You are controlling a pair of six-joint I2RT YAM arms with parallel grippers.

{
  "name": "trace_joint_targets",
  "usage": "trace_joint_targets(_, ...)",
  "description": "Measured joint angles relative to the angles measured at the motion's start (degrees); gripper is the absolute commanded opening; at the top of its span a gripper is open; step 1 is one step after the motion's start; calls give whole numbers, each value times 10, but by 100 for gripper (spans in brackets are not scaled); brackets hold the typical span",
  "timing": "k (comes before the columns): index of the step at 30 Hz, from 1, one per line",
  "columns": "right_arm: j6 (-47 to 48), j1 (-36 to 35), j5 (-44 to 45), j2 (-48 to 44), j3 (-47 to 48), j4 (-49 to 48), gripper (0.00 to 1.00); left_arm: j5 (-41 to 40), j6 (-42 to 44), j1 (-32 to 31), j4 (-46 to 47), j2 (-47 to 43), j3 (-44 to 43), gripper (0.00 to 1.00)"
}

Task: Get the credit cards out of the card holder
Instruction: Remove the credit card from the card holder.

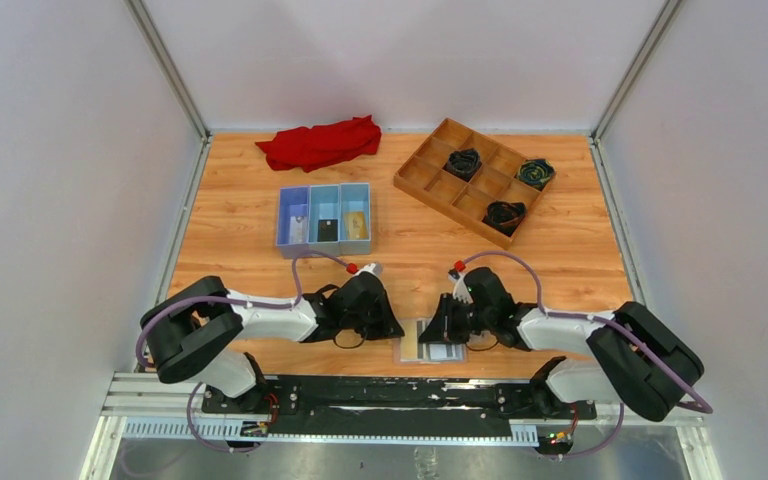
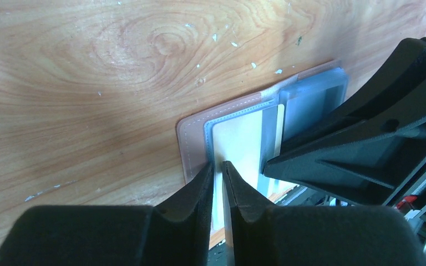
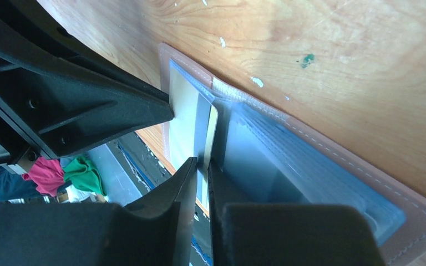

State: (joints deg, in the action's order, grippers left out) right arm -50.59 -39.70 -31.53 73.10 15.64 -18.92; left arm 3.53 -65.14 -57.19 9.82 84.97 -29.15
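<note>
Card holder is lying open flat at the counter's near edge, about mid-width, grey inside up, tan-pink outer showing as a border around it. Both arms are folded in low over it, one from each side. Left claw sits over the holder's left panel, fingers drawn in to a thin slit. Something pale shows through the slit, and I can't tell whether it's clamping anything or just pressing down. Right claw is at the fold line, also down to a thin slit. A cream strip runs up between its fingers, and again I can't tell if it's actually pinched. Cream card is in the left panel under the clear sleeve; right panel reads blue-grey and what's in it can't be made out. In the right wrist view the left claw's tip touches the outer edge of that left panel. Blue three-compartment tray sits left of centre, mid-depth on the counter. It has one card per bay: pale card left, black card middle, gold card right. Wooden grid tray is angled near the far right corner. Dark bundles sit in three of its cells. Red cloth is bunched at the far edge, left of centre. The claws are well apart from both trays and the cloth.
</note>
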Motion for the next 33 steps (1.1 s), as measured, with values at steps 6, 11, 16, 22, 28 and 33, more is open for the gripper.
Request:
trace_joint_targets(6,-17,4,0,-12,-18,-21,25,3,0,0,5,5,-1,16)
trace_joint_targets(11,-33,12,0,-37,-41,-43,18,8,0,0,15,14,-4,16)
trace_joint_targets(16,-41,19,-2,-42,-49,-51,1,8,0,0,15,14,-4,16)
trace_joint_targets(22,-46,24,-9,-42,-51,-58,0,8,0,1,15,16,-6,16)
trace_joint_targets(28,-49,56,-26,-60,-70,-63,3,14,0,0,29,30,-10,16)
trace_joint_targets(33,-44,102,-49,-86,-81,-46,8,16,-5,0,44,36,-6,16)
